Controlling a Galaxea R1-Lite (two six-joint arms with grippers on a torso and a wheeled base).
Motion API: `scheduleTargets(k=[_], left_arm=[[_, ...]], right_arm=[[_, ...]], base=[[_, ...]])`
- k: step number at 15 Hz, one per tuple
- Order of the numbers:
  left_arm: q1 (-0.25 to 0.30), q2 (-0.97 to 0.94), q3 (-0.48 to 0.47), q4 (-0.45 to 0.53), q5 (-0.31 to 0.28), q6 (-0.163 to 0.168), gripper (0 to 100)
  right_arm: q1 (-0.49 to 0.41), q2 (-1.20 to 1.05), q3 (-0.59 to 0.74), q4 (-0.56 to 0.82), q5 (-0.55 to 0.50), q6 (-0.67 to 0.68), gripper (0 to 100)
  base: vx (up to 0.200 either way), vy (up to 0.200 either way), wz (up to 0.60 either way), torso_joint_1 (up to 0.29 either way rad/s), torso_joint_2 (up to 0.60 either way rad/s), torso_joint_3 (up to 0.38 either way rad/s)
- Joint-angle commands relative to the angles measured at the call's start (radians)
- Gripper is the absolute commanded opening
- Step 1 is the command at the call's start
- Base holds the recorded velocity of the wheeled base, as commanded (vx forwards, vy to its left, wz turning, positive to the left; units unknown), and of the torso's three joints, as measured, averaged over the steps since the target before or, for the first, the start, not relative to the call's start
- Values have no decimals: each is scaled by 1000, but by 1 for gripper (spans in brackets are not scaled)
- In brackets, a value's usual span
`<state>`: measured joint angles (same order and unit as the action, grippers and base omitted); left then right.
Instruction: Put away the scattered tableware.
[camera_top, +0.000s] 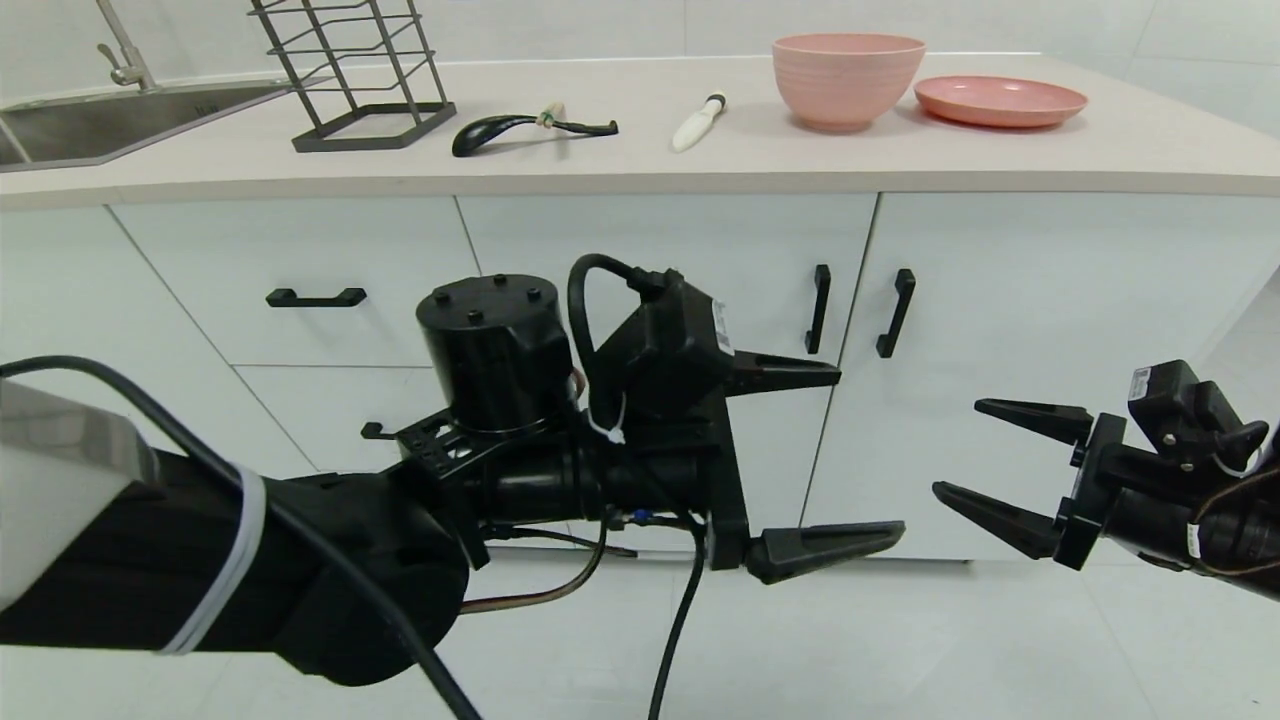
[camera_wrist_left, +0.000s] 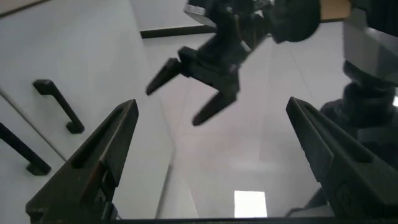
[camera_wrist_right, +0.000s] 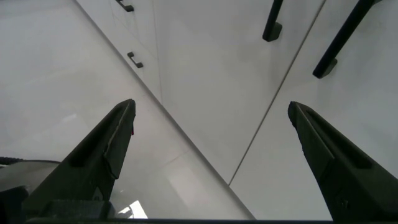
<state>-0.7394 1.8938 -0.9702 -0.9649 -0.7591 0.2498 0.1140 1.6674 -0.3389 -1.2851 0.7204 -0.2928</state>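
Up on the counter (camera_top: 640, 165), well above both sets of fingertips (camera_top: 870, 537), sit a pink bowl (camera_top: 847, 78) just beside a pink plate (camera_top: 1000, 100), a white utensil (camera_top: 698, 122), a black spoon (camera_top: 500, 130), then a wire rack (camera_top: 360, 120) and sink (camera_top: 120, 118). Lower, before the cabinet doors (camera_top: 1050, 300), the left gripper (camera_top: 868, 452) and right gripper (camera_top: 957, 447) face tip to tip, near but apart, fingers spread wide on both

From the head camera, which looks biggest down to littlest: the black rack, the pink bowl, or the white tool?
1. Black rack, largest.
2. Pink bowl, next.
3. White tool, smallest.
All three sit about equally far away.
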Motion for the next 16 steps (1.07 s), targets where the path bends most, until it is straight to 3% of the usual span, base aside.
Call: scheduleTargets(k=[1, 3, 4, 6, 9, 10, 13, 15, 16], left_arm=[[-21, 76, -81, -2, 37, -7, 100], [-75, 79, -90, -2, 95, -37, 100], [-89, 79, -90, -3, 100, -29, 100], [-92, 97, -99, -3, 96, -27, 100], [-63, 166, -199, -43, 92, -38, 100], [-63, 211, -292, -46, 80, -76, 100], [-45, 264, -378, -86, 78, -149, 100], [-29, 275, -370, -101, 75, -153, 100], [-26, 271, -347, -100, 34, -156, 100]], right_arm=[[1, 0, 6, 0, 1, 0, 100], [1, 5, 6, 0, 1, -5, 100], [1, 15, 3, 0, 1, -8, 100], [-5, 35, -14, 0, 1, -9, 100], [-30, 64, -106, 0, 1, -6, 100], [-33, 98, -170, 0, 2, 9, 100], [-39, 172, -230, -13, 27, 40, 100], [-59, 202, -278, -30, 70, 60, 100], [-86, 245, -311, -42, 90, 63, 100]], base=[[0, 0, 0, 0, 0, 0], [0, 0, 0, 0, 0, 0], [0, 0, 0, 0, 0, 0], [0, 0, 0, 0, 0, 0], [0, 0, 0, 0, 0, 0], [0, 0, 0, 0, 0, 0], [0, 0, 0, 0, 0, 0], [0, 0, 0, 0, 0, 0], [0, 0, 0, 0, 0, 0]])
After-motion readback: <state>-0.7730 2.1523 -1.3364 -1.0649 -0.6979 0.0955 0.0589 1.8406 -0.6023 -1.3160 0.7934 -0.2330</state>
